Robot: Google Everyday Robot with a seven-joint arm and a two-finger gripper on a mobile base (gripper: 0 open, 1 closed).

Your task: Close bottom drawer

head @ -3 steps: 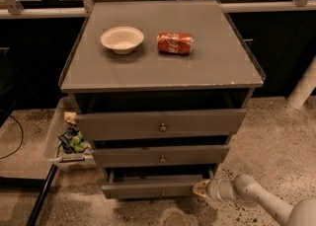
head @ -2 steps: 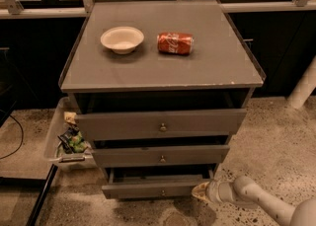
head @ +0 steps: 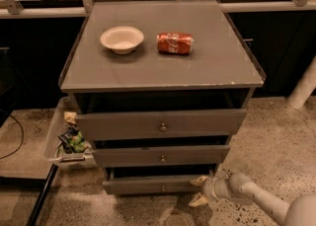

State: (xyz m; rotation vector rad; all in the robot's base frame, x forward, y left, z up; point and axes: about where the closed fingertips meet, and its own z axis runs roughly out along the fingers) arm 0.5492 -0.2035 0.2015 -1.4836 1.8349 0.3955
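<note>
The grey cabinet point(head: 163, 67) has three drawers. The bottom drawer point(head: 153, 184) is the lowest, with a slim front and a tiny brass knob point(head: 163, 188). It stands slightly pulled out, with a dark gap above its front. My gripper point(head: 199, 190) comes in from the lower right, level with the drawer's right end. Its cream fingers point(head: 200, 180) are spread open, one beside the drawer front's right edge and one lower near the floor. It holds nothing.
A white bowl point(head: 122, 39) and a red soda can point(head: 175, 43) lying on its side sit on the cabinet top. A clear bin point(head: 61, 141) with snack bags stands left of the cabinet. A white post point(head: 303, 89) rises at the right. The floor is speckled concrete.
The gripper has stayed at the bottom drawer's right end; the drawer has moved in a little and the fingers have opened.
</note>
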